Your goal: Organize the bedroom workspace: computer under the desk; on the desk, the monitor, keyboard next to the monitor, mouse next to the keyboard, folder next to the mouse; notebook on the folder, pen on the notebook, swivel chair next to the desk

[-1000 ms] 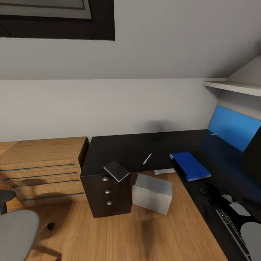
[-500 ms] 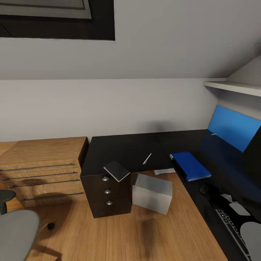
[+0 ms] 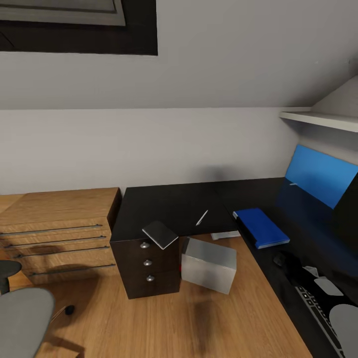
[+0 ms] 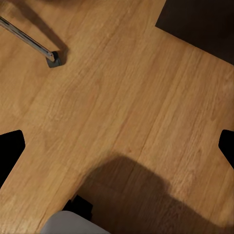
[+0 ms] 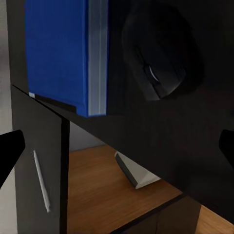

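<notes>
Black fingertips (image 5: 9,146) spread wide: your right hand (image 5: 117,146) hovers empty above the mouse (image 5: 158,56) and folder (image 5: 61,53); your left hand (image 4: 117,146) gapes over floor (image 4: 122,97).

Black L-shaped tabletop (image 3: 164,204) carries notebook (image 3: 160,234) overhanging its drawer corner, pen (image 3: 202,217), folder (image 3: 261,227), mouse (image 3: 281,259), keyboard (image 3: 318,311). Computer (image 3: 209,265) on wood floor (image 3: 199,323).

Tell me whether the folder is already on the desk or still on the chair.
On the desk. The blue folder lies flat on the black desk, beside the mouse.
</notes>
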Motion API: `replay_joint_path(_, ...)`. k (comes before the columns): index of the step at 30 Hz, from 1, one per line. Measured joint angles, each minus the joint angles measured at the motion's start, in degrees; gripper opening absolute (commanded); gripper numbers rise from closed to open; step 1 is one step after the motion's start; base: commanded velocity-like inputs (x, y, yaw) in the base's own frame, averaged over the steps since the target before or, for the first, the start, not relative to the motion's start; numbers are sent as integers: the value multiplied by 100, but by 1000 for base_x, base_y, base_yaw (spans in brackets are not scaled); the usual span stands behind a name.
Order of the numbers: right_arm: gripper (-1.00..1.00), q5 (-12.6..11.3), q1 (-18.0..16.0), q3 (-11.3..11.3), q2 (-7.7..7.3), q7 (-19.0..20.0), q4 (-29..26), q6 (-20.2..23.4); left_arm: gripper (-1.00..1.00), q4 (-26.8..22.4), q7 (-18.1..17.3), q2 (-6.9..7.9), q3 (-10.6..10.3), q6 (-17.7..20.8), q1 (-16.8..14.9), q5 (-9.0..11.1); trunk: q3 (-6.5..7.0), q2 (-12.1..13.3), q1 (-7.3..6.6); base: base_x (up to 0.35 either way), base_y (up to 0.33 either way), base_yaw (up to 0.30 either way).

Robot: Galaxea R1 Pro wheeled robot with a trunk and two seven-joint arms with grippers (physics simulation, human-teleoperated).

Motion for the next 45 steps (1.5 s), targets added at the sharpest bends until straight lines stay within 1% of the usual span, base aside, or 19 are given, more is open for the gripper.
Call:
replay_joint_path(32,100,0,0,4,0,15,-8,4,100,0,0,0,-1,0,0,0,0,0,0,0,0,0)
replay_joint_path(45,100,12,0,16,0,260,-9,6,100,0,0,0,-3,0,0,0,0,0,0,0,0,0)
